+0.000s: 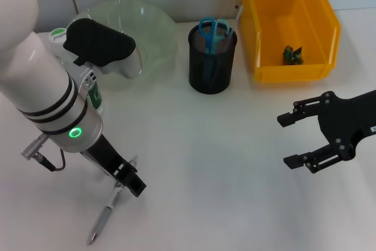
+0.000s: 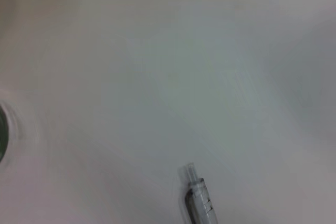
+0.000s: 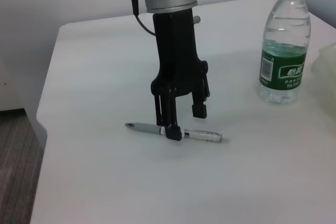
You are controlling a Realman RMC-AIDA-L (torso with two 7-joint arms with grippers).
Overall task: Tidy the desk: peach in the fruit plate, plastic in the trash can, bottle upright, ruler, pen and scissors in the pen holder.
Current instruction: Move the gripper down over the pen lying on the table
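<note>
A silver pen [image 1: 107, 210] lies on the white desk near the front left, also seen in the right wrist view as the pen [image 3: 174, 130] and in the left wrist view as the pen [image 2: 199, 203]. My left gripper [image 1: 126, 181] stands straight down over it, open; in the right wrist view the left gripper [image 3: 184, 121] has one finger on each side of the pen. The bottle [image 3: 285, 45] stands upright behind my left arm. Blue-handled scissors [image 1: 212, 28] stick out of the black mesh pen holder [image 1: 212, 69]. A crumpled plastic scrap [image 1: 292, 54] lies in the yellow trash can [image 1: 288, 72]. My right gripper [image 1: 288, 140] hovers open at the right. Peach and ruler are out of view.
The pale green fruit plate [image 1: 155, 33] sits at the back left, partly covered by my left arm. The desk's front edge runs close to the pen. The wall stands behind the plate, holder and trash can.
</note>
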